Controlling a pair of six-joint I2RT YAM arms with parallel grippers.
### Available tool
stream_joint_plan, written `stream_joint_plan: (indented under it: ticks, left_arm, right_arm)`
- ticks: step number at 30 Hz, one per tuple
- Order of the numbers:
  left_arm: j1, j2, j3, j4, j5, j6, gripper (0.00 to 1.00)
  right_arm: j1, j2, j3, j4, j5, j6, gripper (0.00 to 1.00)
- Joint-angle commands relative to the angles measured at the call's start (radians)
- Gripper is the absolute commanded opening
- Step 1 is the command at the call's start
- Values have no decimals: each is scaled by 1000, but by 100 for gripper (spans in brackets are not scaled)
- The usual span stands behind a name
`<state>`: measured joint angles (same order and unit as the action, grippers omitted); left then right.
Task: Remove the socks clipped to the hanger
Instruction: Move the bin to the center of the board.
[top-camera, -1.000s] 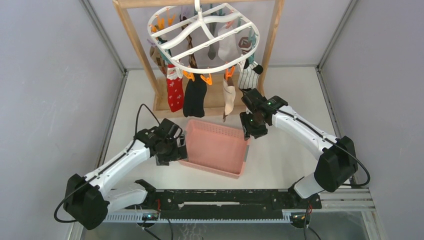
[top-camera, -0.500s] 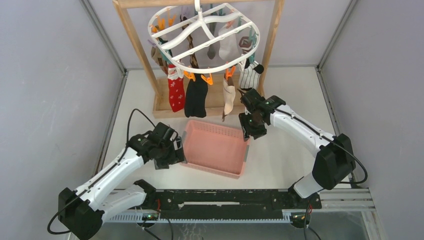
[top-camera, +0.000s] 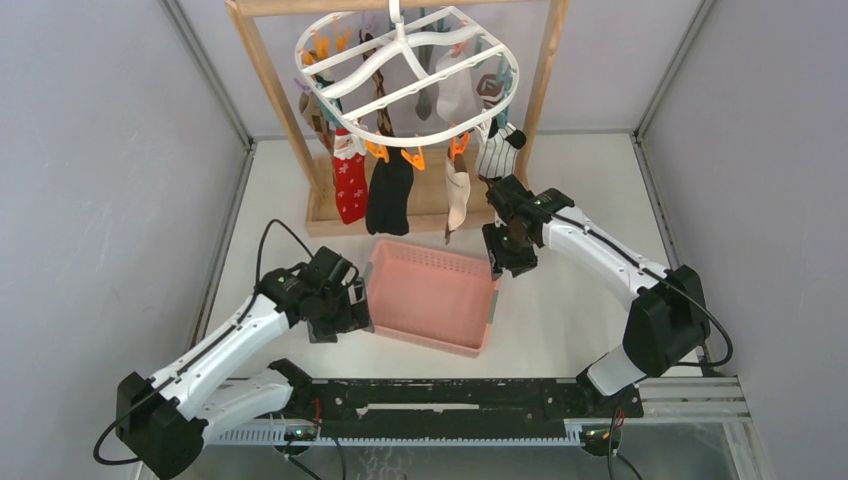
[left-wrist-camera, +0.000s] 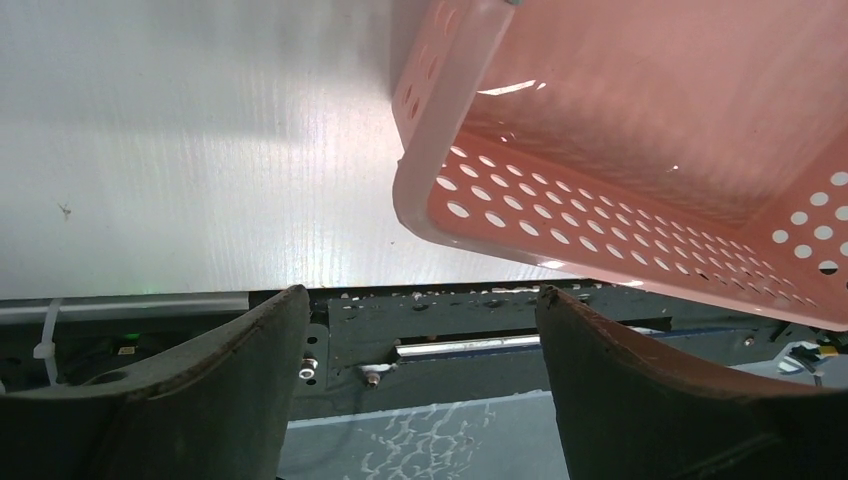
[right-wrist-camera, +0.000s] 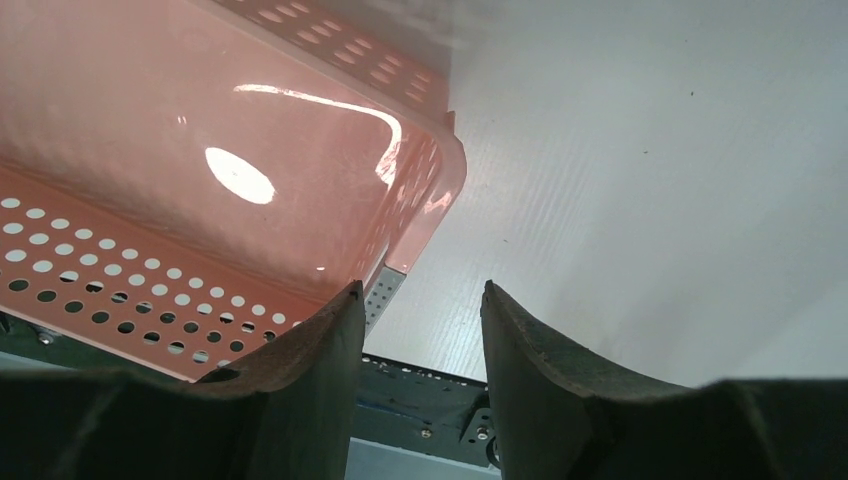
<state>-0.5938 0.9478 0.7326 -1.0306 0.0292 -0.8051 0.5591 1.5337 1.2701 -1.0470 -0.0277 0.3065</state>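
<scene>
The white oval hanger (top-camera: 405, 62) hangs from a wooden frame at the back, with orange and teal clips. Several socks hang from it: a red patterned sock (top-camera: 350, 185), a black sock (top-camera: 390, 198), a beige sock (top-camera: 458, 195) and a white black-striped sock (top-camera: 497, 152). My left gripper (top-camera: 335, 322) is open and empty, low beside the pink basket's left wall; in the left wrist view (left-wrist-camera: 420, 300) nothing lies between its fingers. My right gripper (top-camera: 508, 262) is open and empty at the basket's far right corner, below the striped sock; it also shows in the right wrist view (right-wrist-camera: 423, 295).
A pink perforated basket (top-camera: 482, 310) sits mid-table between the arms, also in the left wrist view (left-wrist-camera: 440, 170) and the right wrist view (right-wrist-camera: 420, 190). The wooden frame (top-camera: 268, 80) stands behind it. A black rail (top-camera: 450, 395) runs along the near edge.
My left arm has moved only slightly, still to the left of the basket. My right gripper has barely moved. The socks still hang as before.
</scene>
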Motion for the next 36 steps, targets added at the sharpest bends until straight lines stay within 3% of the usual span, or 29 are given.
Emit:
stream_joint_plan:
  ticks: [1, 6, 13, 31, 36]
  left_arm:
    - [-6, 44, 54, 17, -16, 14, 88]
    - [-6, 101, 129, 22, -52, 39, 96]
    - [-6, 104, 217, 27, 50, 57, 99]
    - [48, 233, 155, 99, -21, 92, 100]
    - [70, 209, 93, 126, -2, 63, 86]
  right_arm:
    - [-3, -50, 10, -15, 16, 33, 54]
    - [5, -69, 9, -22, 26, 46, 54]
    - [2, -82, 10, -21, 25, 46, 54]
    - [9, -100, 10, -32, 26, 67, 54]
    - [10, -107, 9, -42, 16, 76, 55]
